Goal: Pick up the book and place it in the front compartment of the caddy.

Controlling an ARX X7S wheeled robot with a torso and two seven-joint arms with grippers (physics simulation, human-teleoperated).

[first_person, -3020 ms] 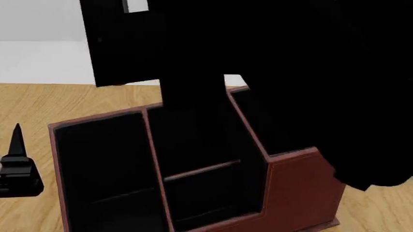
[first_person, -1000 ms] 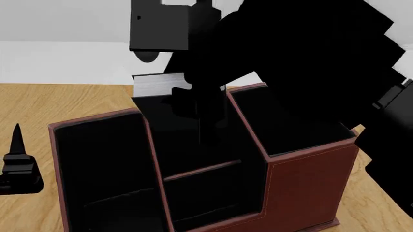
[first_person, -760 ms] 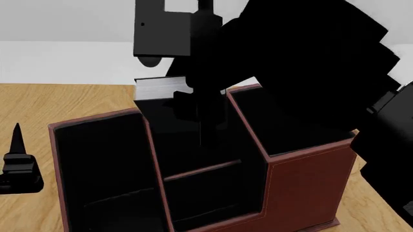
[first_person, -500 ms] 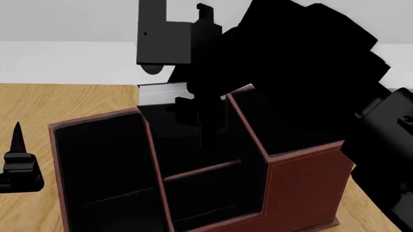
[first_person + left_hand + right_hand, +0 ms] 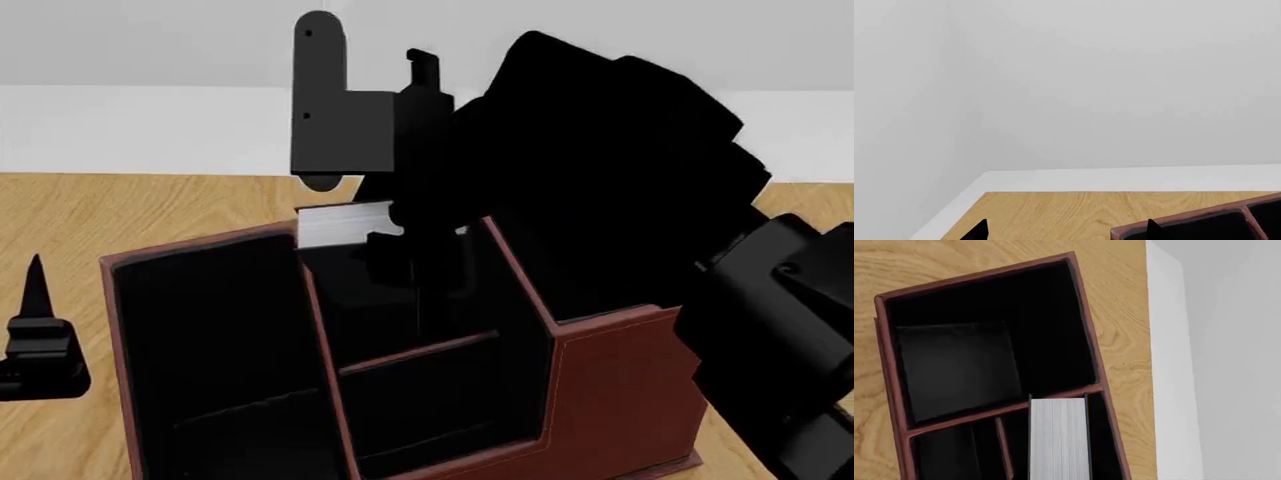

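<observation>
Below the right gripper (image 5: pixel 416 262), which grips the book (image 5: pixel 344 224), the book has sunk partway into the caddy (image 5: pixel 614 390), apparently a rear-middle cell, not yet the front one.

One caddy (image 5: pixel 627 380) stands on one wooden table (image 5: pixel 80 215). In the head view four black-lined cells show in it: one wide cell at the left, two in the middle split by a thin divider, and one raised cell at the right. One book (image 5: pixel 344 224) shows, its white page edges up. Two grippers show: the left gripper (image 5: pixel 38 345) and the right gripper (image 5: pixel 414 245).
</observation>
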